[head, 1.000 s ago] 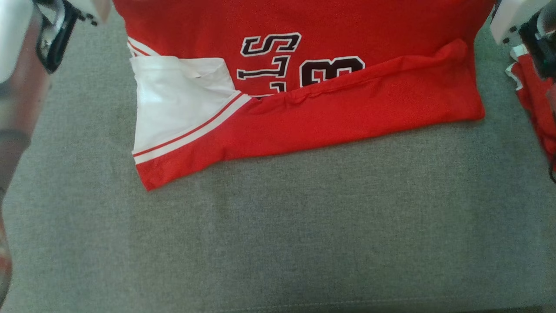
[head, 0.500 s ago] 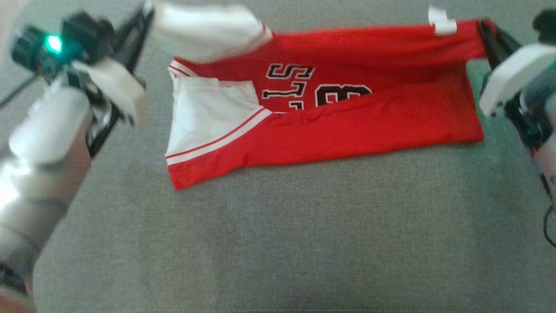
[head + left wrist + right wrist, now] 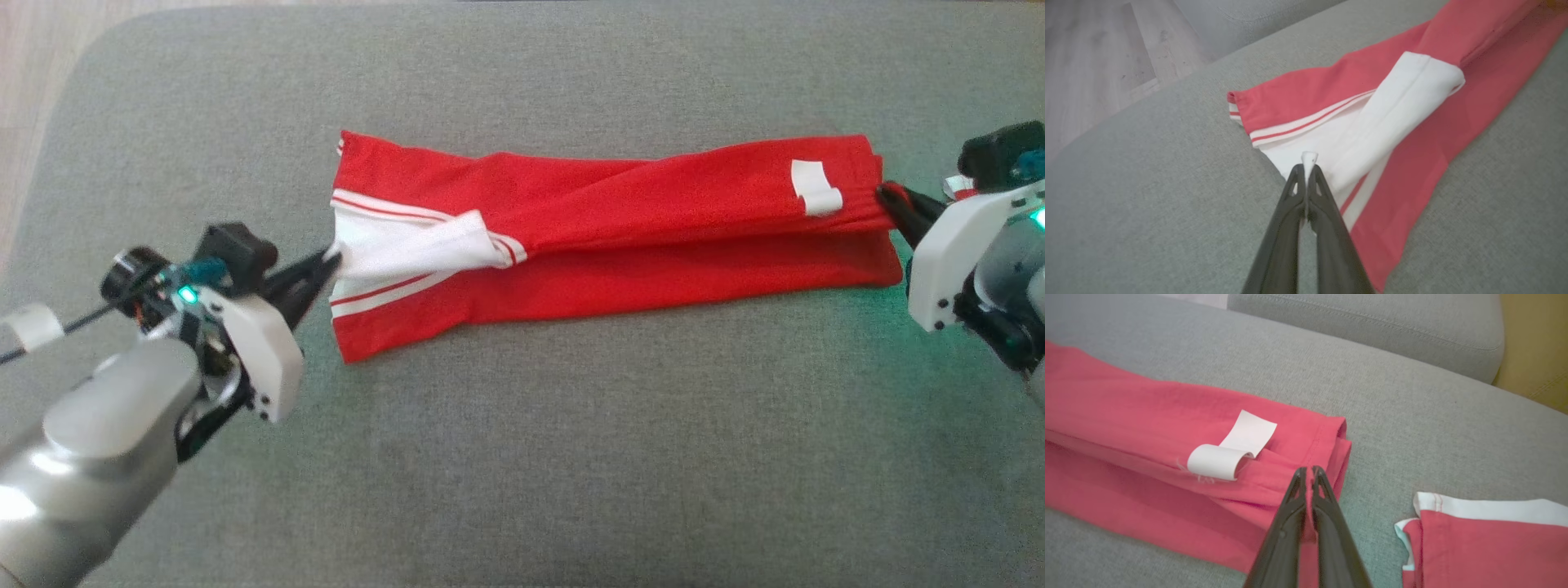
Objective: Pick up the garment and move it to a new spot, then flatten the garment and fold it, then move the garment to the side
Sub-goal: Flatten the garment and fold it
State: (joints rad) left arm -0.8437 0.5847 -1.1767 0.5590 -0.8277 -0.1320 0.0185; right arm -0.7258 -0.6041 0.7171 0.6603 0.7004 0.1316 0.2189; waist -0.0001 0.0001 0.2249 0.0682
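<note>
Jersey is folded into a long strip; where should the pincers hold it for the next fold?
Likely its two short ends, approached from outside along its length. The jersey lies long and narrow; the left pincer is shut on the white sleeve, the right pincer on the stacked hem.

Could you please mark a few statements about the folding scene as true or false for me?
1. The left tool is shut on the garment's white sleeve. True.
2. The garment's lettering faces up. False: plain red fabric and a white tag face up.
3. The right tool hangs open above the garment. False: it is shut on the garment's red end.
4. A separate red cloth piece with white edging lies beside the garment on the grey cushion. True.
</note>
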